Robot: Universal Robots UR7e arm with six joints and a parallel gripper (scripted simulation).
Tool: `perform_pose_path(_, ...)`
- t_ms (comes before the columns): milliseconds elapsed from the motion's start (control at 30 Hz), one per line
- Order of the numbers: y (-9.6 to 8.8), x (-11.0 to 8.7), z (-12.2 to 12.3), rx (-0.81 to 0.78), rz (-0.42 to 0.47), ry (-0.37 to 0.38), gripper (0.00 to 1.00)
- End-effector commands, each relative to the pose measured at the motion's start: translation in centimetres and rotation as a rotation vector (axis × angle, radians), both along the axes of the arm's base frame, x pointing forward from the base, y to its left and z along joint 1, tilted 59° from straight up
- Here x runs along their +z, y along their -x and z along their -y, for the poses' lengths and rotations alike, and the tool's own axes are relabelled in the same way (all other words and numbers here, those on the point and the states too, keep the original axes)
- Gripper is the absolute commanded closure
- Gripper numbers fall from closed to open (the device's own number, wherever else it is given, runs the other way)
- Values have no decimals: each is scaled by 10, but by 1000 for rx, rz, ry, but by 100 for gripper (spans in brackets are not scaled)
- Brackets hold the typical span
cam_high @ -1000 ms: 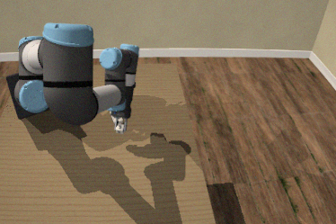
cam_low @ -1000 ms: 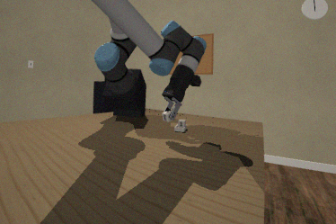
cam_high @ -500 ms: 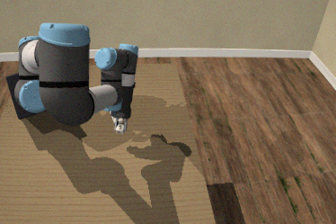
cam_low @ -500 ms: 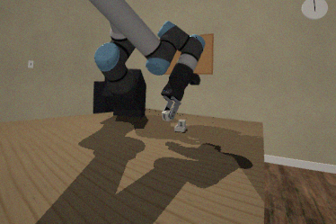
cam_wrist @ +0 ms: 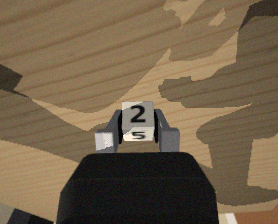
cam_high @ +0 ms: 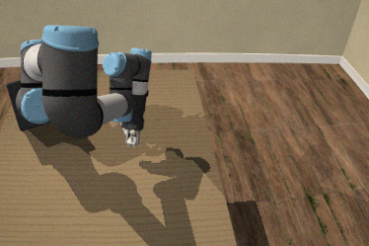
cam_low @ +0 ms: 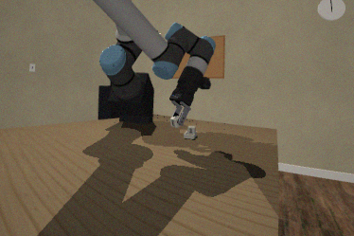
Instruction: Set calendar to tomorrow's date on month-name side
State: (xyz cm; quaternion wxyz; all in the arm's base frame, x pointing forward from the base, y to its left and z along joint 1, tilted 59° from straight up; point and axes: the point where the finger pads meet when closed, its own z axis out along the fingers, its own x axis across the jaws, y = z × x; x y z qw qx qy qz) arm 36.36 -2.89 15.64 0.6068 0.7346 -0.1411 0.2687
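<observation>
My gripper (cam_high: 131, 137) (cam_low: 180, 118) (cam_wrist: 138, 119) is shut on a white cube (cam_wrist: 138, 114), with a dark pad against each side. In the wrist view the cube shows an upright 2 on its upper visible face and a 5 on the narrow face below. The gripper holds it above the table. In the exterior view the small white tray (cam_low: 190, 136) stands on the table, just right of and below the gripper, with a whitish block (cam_low: 191, 130) on it, seemingly the other cube. Its digits are too small to read. The tray cannot be made out in the other two views.
The wooden table (cam_high: 113, 221) (cam_low: 227, 217) (cam_wrist: 55, 40) carries broad shadows of the arm. The robot's dark base block (cam_low: 137, 99) stands at the back left in the exterior view. The table's right edge borders the floor (cam_high: 296, 147).
</observation>
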Motion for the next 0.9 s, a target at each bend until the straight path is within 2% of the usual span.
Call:
perform_pose_path(0,0,0,0,1,0,-1,43)
perform_pose_path(867,1,-4,1,-5,-9,-41,43)
